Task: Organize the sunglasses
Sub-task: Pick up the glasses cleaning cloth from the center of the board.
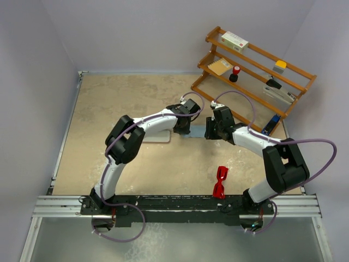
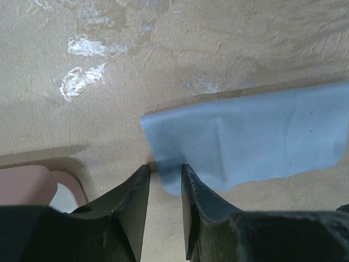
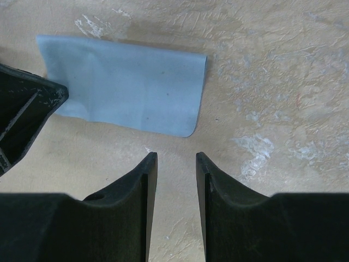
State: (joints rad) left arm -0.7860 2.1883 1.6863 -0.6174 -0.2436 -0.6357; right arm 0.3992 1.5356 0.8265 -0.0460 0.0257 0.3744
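The red sunglasses (image 1: 220, 182) lie on the table near the front, right of centre, apart from both grippers. A light blue cloth (image 1: 196, 133) lies flat mid-table between the two grippers. My left gripper (image 1: 186, 124) is open with a narrow gap; in the left wrist view its tips (image 2: 165, 169) straddle the near corner of the cloth (image 2: 251, 139). My right gripper (image 1: 214, 130) is open and empty; in the right wrist view (image 3: 176, 157) it hovers just short of the cloth's (image 3: 125, 90) near edge. The pink case (image 1: 156, 136) lies left of the cloth, partly under my left arm.
A wooden shelf rack (image 1: 253, 73) with a box, a spiral notepad and small items stands at the back right. The pink case's end (image 2: 24, 184) shows at the lower left of the left wrist view. My left gripper's finger (image 3: 22, 112) shows at the left of the right wrist view.
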